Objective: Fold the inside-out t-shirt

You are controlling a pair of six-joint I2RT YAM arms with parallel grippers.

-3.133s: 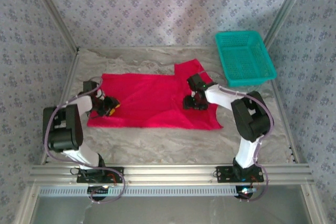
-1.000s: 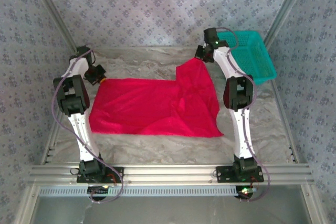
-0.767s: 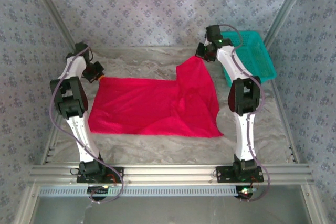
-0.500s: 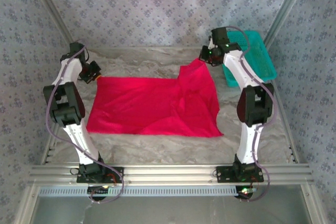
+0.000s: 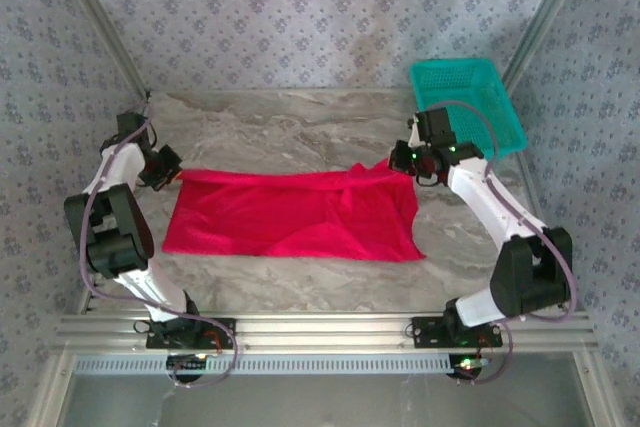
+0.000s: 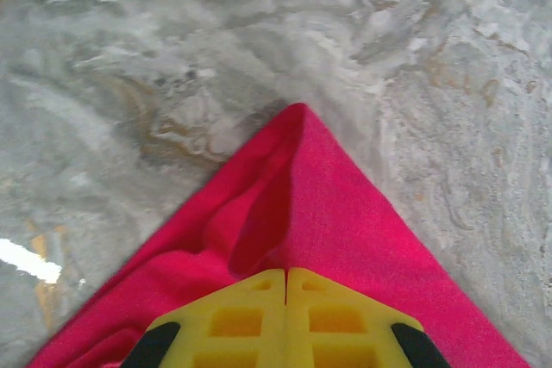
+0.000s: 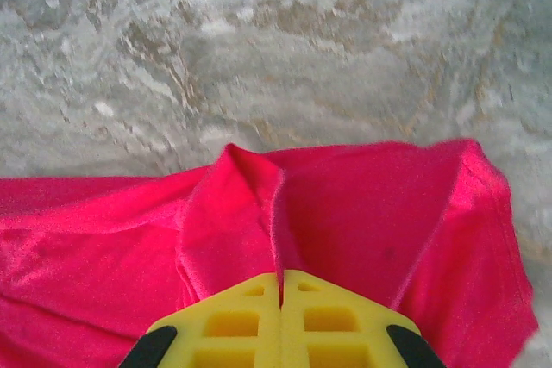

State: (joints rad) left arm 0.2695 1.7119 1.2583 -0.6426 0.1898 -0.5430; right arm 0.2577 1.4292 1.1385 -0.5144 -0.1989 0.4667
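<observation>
The red t-shirt [image 5: 290, 215] lies as a wide, low band across the middle of the marble table [image 5: 300, 127], its far edge drawn straight between my two grippers. At the shirt's far left corner my left gripper [image 5: 170, 173] is shut on the cloth. In the left wrist view the yellow fingers [image 6: 233, 316] press together at the gripper's tip [image 6: 285, 273], with a pointed corner of the t-shirt [image 6: 345, 213] running out ahead. My right gripper [image 5: 405, 161] is shut on the far right corner. In the right wrist view a pinched ridge of the t-shirt [image 7: 241, 213] enters that gripper [image 7: 281, 275].
A teal mesh basket [image 5: 467, 107] stands at the far right corner, just beyond the right arm. Metal frame posts and patterned walls close in the sides and back. Bare marble lies beyond the shirt and along the near edge [image 5: 300, 282].
Both grippers have come nearer from the far edge, still shut on the shirt's far corners. The shirt's far side followed them, so the cloth now covers a shorter band.
</observation>
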